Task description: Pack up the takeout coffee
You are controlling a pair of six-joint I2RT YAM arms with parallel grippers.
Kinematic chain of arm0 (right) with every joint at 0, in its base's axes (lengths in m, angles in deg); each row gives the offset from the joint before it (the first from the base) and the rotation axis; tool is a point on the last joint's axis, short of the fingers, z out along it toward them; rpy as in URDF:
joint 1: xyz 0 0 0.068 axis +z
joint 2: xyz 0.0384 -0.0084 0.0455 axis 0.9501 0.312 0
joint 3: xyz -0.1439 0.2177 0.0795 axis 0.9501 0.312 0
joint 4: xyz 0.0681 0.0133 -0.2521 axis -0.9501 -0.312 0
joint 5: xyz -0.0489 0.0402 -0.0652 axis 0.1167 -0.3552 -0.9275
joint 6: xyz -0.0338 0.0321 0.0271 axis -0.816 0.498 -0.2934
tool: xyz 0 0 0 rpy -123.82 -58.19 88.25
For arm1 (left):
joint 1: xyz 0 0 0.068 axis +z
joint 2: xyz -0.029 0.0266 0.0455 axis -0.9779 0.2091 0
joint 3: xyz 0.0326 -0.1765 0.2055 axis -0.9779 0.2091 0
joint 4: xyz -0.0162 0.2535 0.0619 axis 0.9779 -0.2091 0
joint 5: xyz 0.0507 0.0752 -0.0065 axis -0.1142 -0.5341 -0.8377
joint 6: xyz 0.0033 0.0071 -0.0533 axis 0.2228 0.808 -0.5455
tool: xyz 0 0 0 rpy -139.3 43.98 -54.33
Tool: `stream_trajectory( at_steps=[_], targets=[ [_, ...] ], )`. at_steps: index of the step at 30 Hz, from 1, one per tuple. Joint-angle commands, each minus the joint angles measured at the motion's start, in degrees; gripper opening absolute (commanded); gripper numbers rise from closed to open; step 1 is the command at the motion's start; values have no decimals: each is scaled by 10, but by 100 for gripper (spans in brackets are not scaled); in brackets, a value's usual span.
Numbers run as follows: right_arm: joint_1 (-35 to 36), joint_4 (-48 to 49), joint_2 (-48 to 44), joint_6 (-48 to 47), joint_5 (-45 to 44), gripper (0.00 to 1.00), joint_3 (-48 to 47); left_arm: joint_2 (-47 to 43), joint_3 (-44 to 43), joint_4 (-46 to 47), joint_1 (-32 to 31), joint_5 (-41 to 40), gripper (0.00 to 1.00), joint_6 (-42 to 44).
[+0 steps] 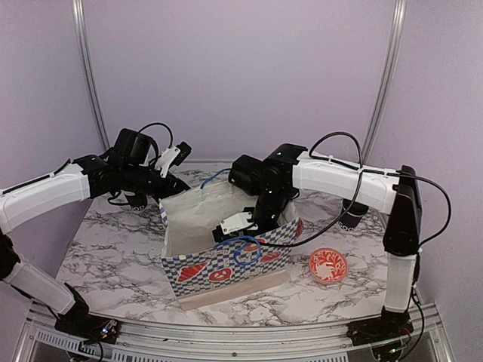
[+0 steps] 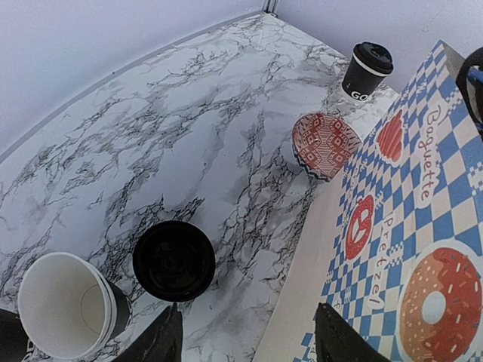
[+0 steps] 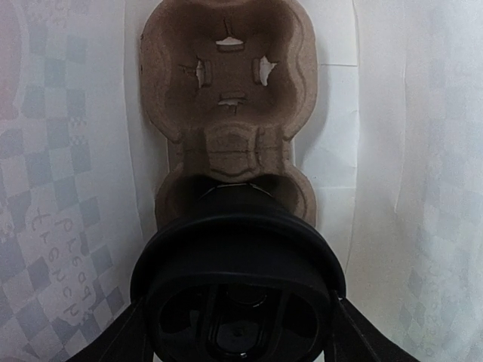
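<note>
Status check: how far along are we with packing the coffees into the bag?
Done: the cardboard carrier sits in the bag, far slot empty. In hand: the right gripper holds a lidded cup at its near slot. Left: a second lidded cup on the table, plus an open cup and loose lid by the open left gripper.

**Unseen**

The cup (image 3: 238, 264) shows only its lid, cut by the bottom edge, and covers most of the carrier's (image 3: 226, 90) near well. From above, the right arm (image 1: 332, 177) hides much of the bag's (image 1: 226, 271) inside. The left wrist view crops the bag.
</note>
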Motion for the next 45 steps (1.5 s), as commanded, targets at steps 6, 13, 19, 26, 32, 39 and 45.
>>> stream_trajectory(
  at_steps=[6, 13, 19, 26, 32, 39, 45],
  targets=[
    [-21, -41, 80, 49, -23, 44, -25, -9, -8, -14, 1, 24, 61, -6],
    [13, -41, 51, 55, -89, 56, -56, -34, -6, -18, 2, 18, 61, -14],
    [9, -41, 20, 40, -71, 71, -69, -37, -10, -31, 2, -2, 61, -23],
    [6, -41, -27, 23, -24, 87, -89, -44, -40, -70, 2, -48, 63, -9],
    [4, -41, -68, 3, 0, 89, -99, -48, -68, -94, 2, -78, 64, -3],
    [-17, -38, -105, -19, 28, 88, -136, -60, -106, -121, 2, -108, 64, 5],
    [-35, -20, -139, -38, 58, 84, -145, -60, -136, -132, 2, -114, 64, 7]
  ],
)
